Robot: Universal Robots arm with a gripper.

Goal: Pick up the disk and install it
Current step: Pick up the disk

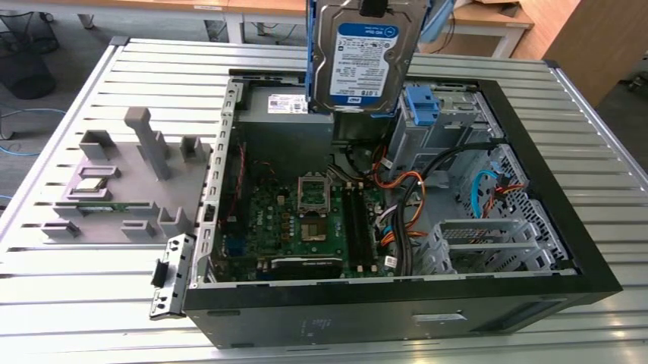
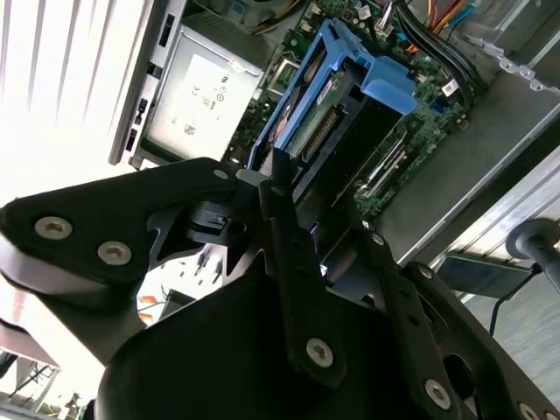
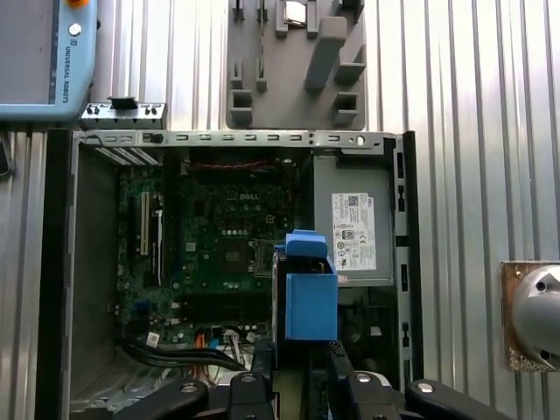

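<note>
Silver disk (image 1: 365,61), clamped in black hand (image 2: 306,197)

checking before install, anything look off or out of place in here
Nothing looks damaged or spilled. One unseated part is the disk: the gripper holds it upright above the open case.

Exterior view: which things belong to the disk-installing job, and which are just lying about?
Job: disk, held aloft in the gripper; open computer case.
Lying about: grey parts fixture; mesh bin.
</note>
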